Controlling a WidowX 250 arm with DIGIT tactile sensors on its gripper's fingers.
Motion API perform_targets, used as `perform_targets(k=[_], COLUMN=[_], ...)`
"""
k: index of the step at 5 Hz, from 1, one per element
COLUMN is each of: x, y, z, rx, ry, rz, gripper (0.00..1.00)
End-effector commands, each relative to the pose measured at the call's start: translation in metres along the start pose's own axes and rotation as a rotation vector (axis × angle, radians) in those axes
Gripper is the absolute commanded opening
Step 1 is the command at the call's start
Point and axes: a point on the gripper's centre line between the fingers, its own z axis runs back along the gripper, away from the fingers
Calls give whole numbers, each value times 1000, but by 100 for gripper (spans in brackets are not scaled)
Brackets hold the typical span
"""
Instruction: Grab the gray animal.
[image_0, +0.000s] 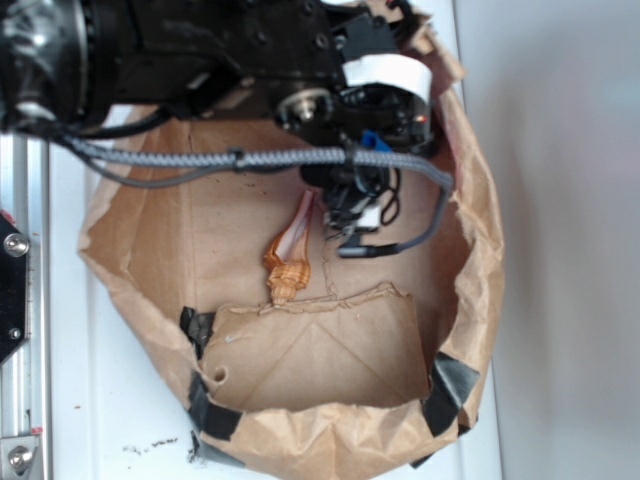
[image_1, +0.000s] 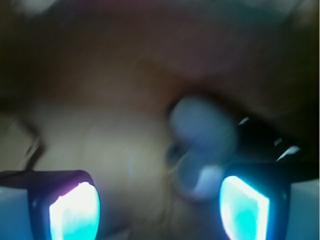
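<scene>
The wrist view is heavily blurred. In it the gray animal (image_1: 200, 147) shows as a rounded blue-gray shape with a paler patch, lying on brown paper. It sits between the two glowing pads of my gripper (image_1: 160, 205), close against the right pad (image_1: 244, 205) and far from the left pad (image_1: 75, 210). The jaws stand wide apart, so the gripper is open. In the exterior view my gripper (image_0: 352, 222) hangs low inside the brown paper bag (image_0: 470, 300), and the arm hides the animal.
An orange-striped spiral seashell (image_0: 288, 262) lies on the bag floor just left of the gripper. The crumpled bag walls ring the area, with black tape (image_0: 452, 390) at the near corners. A gray braided cable (image_0: 250, 158) crosses above.
</scene>
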Motion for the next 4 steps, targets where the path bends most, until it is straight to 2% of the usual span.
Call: perform_targets(k=[1, 3, 4], x=[23, 19, 18], y=[9, 0, -4], z=[-11, -35, -37], rx=[83, 102, 97], ry=[-42, 4, 3], rz=[19, -28, -28], gripper=[100, 100, 0])
